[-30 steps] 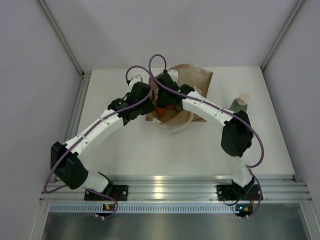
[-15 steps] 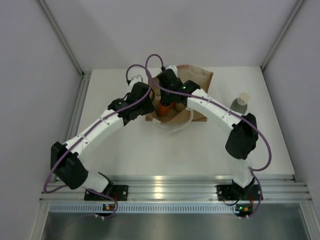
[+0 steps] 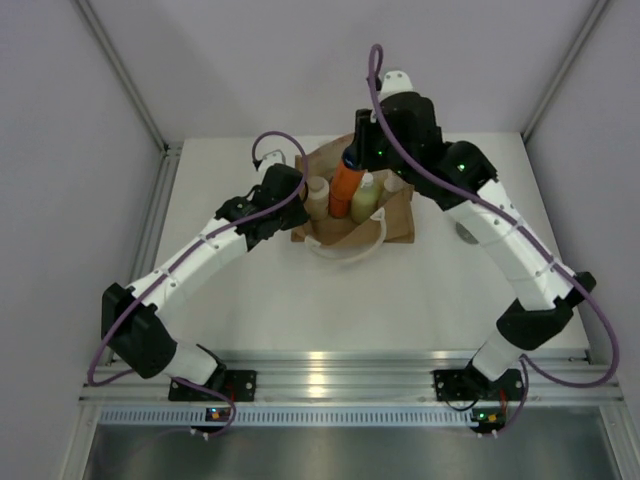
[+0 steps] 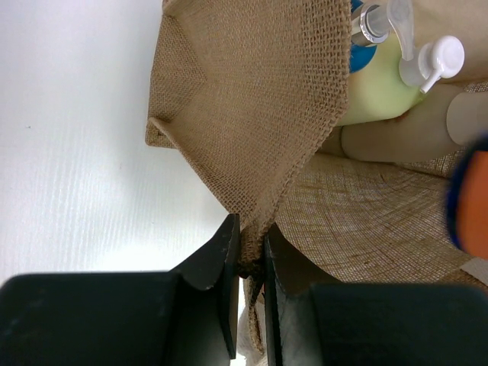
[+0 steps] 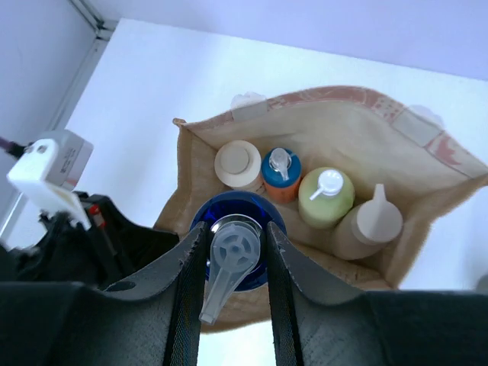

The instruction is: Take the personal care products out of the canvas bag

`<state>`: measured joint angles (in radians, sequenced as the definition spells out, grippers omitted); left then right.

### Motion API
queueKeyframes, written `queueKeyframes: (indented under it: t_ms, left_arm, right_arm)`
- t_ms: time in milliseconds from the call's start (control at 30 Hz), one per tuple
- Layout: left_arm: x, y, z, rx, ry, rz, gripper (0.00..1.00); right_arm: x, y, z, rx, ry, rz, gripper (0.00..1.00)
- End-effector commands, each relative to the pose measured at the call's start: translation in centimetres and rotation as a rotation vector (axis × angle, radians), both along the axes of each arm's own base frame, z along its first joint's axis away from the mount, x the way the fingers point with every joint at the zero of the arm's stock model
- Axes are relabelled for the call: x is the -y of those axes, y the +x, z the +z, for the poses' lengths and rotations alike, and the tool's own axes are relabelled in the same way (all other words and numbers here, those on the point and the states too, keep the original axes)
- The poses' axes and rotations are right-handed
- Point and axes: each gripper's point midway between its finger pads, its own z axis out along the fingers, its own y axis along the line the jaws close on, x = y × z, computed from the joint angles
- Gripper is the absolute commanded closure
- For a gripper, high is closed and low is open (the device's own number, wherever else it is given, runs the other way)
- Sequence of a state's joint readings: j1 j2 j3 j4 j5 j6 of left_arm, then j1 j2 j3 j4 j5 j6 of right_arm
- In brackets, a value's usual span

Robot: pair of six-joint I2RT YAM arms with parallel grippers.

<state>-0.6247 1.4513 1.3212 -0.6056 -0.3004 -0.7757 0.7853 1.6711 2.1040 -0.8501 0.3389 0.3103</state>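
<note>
Above the open mouth of the canvas bag (image 3: 400, 222), the right jaws are gripping an orange bottle (image 3: 348, 182) by the neck, just above its dark blue top, with the pump head poking up between them. A second ago the right arm was reaching deep into the bag and the bottle was only half showing. Now it is standing tall and the bottle is hanging clear of the rim, so one more product is probably on its way out and needs only setting down on the counter (image 3: 250, 290). At the bag's left edge the left jaws are pinching the woven rim, almost closed on the cloth as before, likely to stop the bag rising with the bottle.

Four bottles are standing upright and close together inside:
- a cream bottle (image 5: 238, 162) with a flat round cap
- a small orange bottle (image 5: 280, 174) with a blue cap
- a yellow-green bottle (image 5: 326, 194) with a white pump
- a tan bottle (image 5: 370, 223) with a pale pointed nozzle

The bag is coarse open-weave burlap, keeping a boxy shape yet folding softly where it is pinched. Its white handle loop (image 3: 345, 254) is lying on the counter in front. The bottles are smooth, round-bodied plastic.
</note>
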Motion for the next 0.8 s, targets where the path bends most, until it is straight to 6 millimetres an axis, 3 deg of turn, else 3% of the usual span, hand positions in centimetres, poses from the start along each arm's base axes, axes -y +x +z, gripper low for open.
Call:
queueKeyframes:
  t_ms: [0, 133, 200, 233, 267, 333, 367, 500, 533, 567, 600, 633, 767]
  left_arm:
    - [-1.2, -2.0, -3.5, -0.134, 0.097, -0.023, 1.00]
    - [-1.2, -1.9, -3.5, -0.134, 0.097, -0.023, 1.00]
    - [-1.1, -1.8, -3.3, -0.130, 0.093, -0.024, 1.00]
    - [-1.0, -1.8, -3.2, -0.130, 0.091, -0.027, 1.00]
    - [-0.9, -1.8, -3.0, -0.126, 0.085, -0.031, 1.00]
    - [-0.8, -1.8, -2.7, -0.121, 0.080, -0.034, 1.00]
    - [-0.7, -1.8, -2.5, -0.119, 0.077, -0.039, 1.00]
    - [-0.5, -1.8, -2.6, -0.123, 0.073, -0.049, 1.00]
    - [-0.5, -1.8, -2.6, -0.124, 0.073, -0.050, 1.00]
    - [-0.4, -1.8, -2.7, -0.128, 0.074, -0.053, 1.00]
    - [-0.3, -1.9, -2.8, -0.132, 0.071, -0.059, 1.00]
    - [-0.3, -1.8, -2.6, -0.129, 0.069, -0.062, 1.00]
    - [0.0, -1.8, -2.4, -0.125, 0.064, -0.076, 1.00]
  right_arm:
    - [3.4, -3.4, 8.2, 0.162, 0.105, 0.006, 1.00]
    - [8.1, -6.2, 11.1, 0.241, 0.112, -0.048, 1.00]
    - [9.9, -6.5, 10.3, 0.245, 0.066, -0.082, 1.00]
    - [11.6, -7.5, 10.9, 0.268, 0.077, -0.099, 1.00]
    - [12.7, -7.3, 9.6, 0.252, 0.036, -0.138, 1.00]
    - [15.5, -8.6, 9.3, 0.269, 0.035, -0.200, 1.00]
    - [16.8, -8.2, 7.3, 0.240, -0.013, -0.261, 1.00]
    - [21.7, -9.1, 2.5, 0.189, -0.059, -0.430, 1.00]
    - [22.7, -9.4, 0.0, 0.158, -0.087, -0.453, 1.00]
    - [24.2, -9.2, -1.0, 0.145, -0.083, -0.514, 1.00]
    - [25.0, -9.1, -2.2, 0.129, -0.091, -0.539, 1.00]
    - [25.8, -9.3, -4.7, 0.093, -0.110, -0.560, 1.00]
    - [28.5, -8.3, -9.8, 0.019, -0.083, -0.651, 1.00]
